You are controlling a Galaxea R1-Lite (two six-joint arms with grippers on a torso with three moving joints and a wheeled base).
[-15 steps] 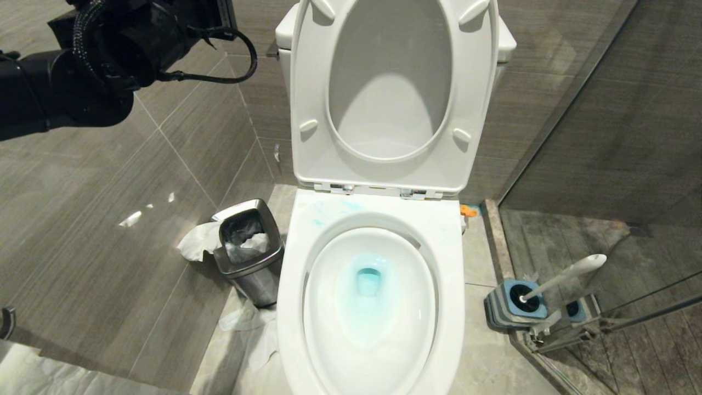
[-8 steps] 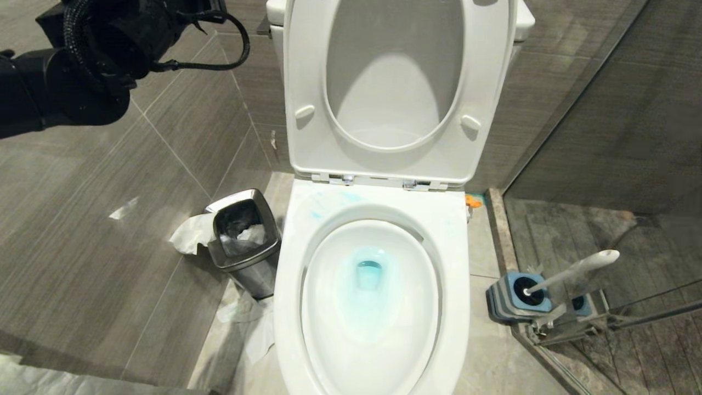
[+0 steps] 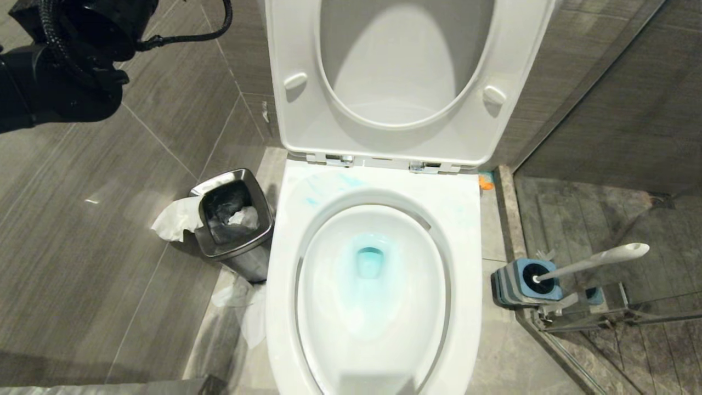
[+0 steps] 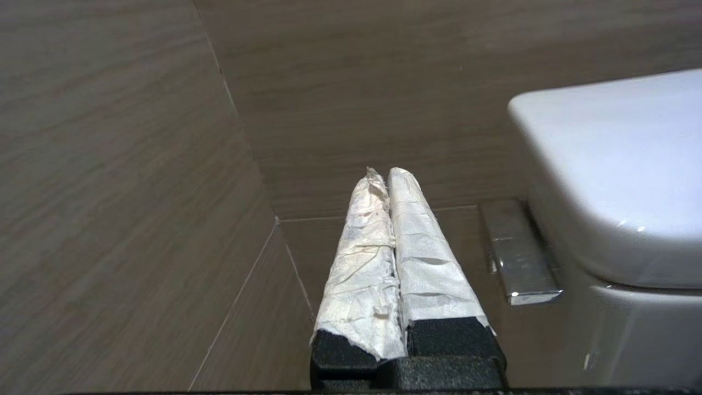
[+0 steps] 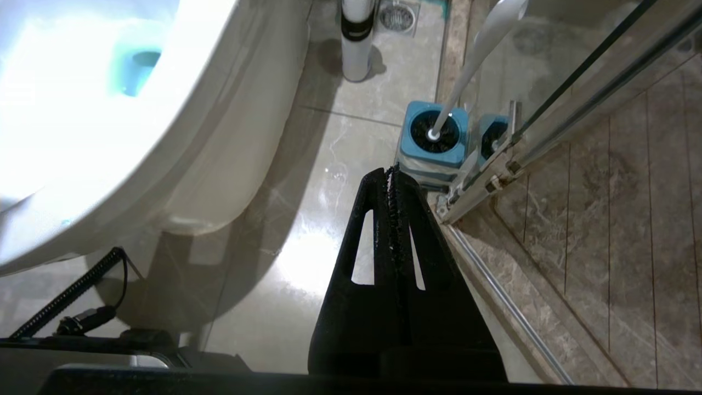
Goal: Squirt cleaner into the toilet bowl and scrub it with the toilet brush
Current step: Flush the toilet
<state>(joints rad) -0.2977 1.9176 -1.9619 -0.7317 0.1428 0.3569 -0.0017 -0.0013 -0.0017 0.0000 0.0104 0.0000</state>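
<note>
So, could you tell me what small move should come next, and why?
Probably open the right claw and ease it toward the toilet brush: cleaner already tints the toilet bowl, while the brush stands unused in its holder.

head view looks steeply down onto the toilet bowl (image 3: 373, 285). right wrist view, low beside it, shares the bowl and toilet brush (image 5: 471, 60). left wrist view faces the wall beside the cistern (image 4: 620, 181).

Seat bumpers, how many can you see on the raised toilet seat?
2: one bumper on the seat's left side, another bumper on its right. The seat's top is cut off, so more may be hidden.
</note>
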